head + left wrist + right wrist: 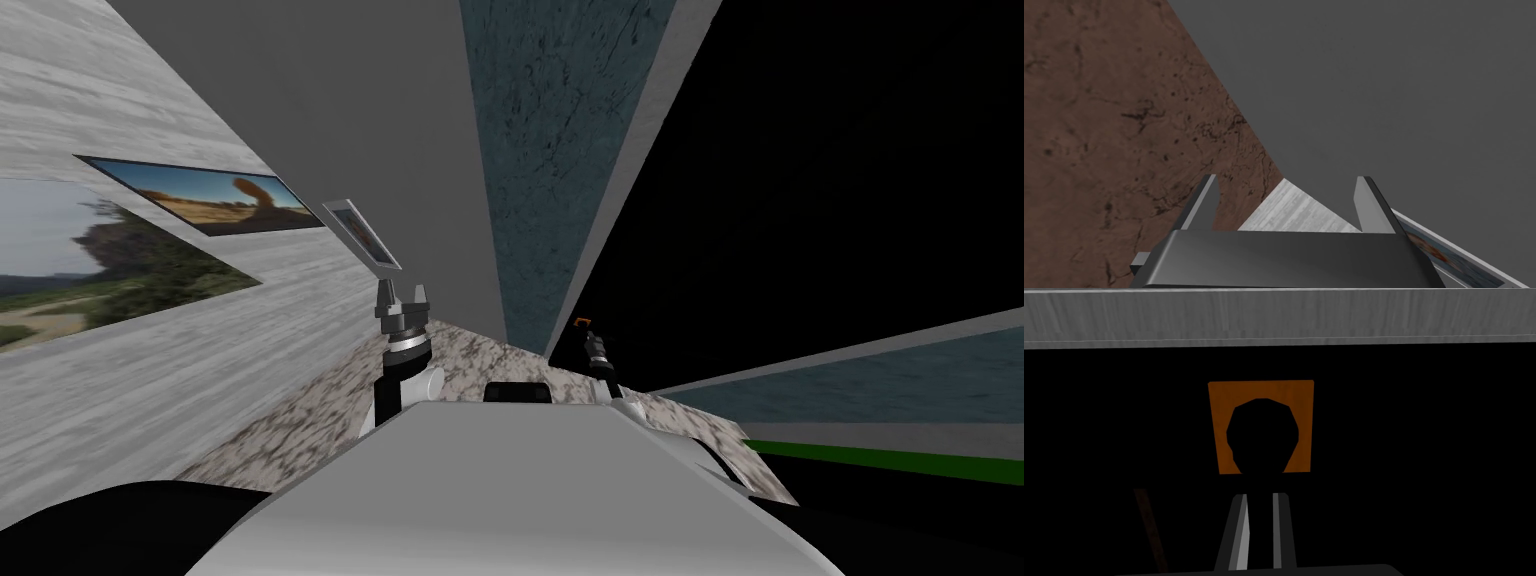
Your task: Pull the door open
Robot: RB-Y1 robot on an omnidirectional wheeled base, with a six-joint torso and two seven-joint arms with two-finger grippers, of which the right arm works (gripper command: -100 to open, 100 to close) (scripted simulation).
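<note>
Two grippers are showing ahead of us. Far left, a pale grained wall (200, 390) is carrying two landscape pictures (210, 195), and a small framed one (362, 233) is hanging just above our left gripper (402, 295). That gripper is hovering raised over the marbled floor (320, 410), touching nothing. Its wrist camera is showing the fingers (1364, 200) standing wide apart, spread and empty.

Right of it a plain grey wall (400, 120) is running up, then a teal mottled wall (550, 150), then a grey frame strip (640, 150). At the foot of that strip, against the black area (850, 150), a small orange plate (581, 319) is sitting, and our right gripper (588, 330) is reaching right up to it.

In the right wrist camera the plate (1221, 395) is facing us square, with a black round knob (1263, 433) in front of its middle. The door (1404, 438) around the plate is rendering black, under a grey grained strip (1274, 318). Our right gripper's (1259, 495) fingers (1242, 523) are standing close together just below the knob. Black is running between them up into it, so we are reading them as clamped on the knob.

Far right, a second teal wall (900, 370) and a green strip (880, 462) are lying low beside the black area.
</note>
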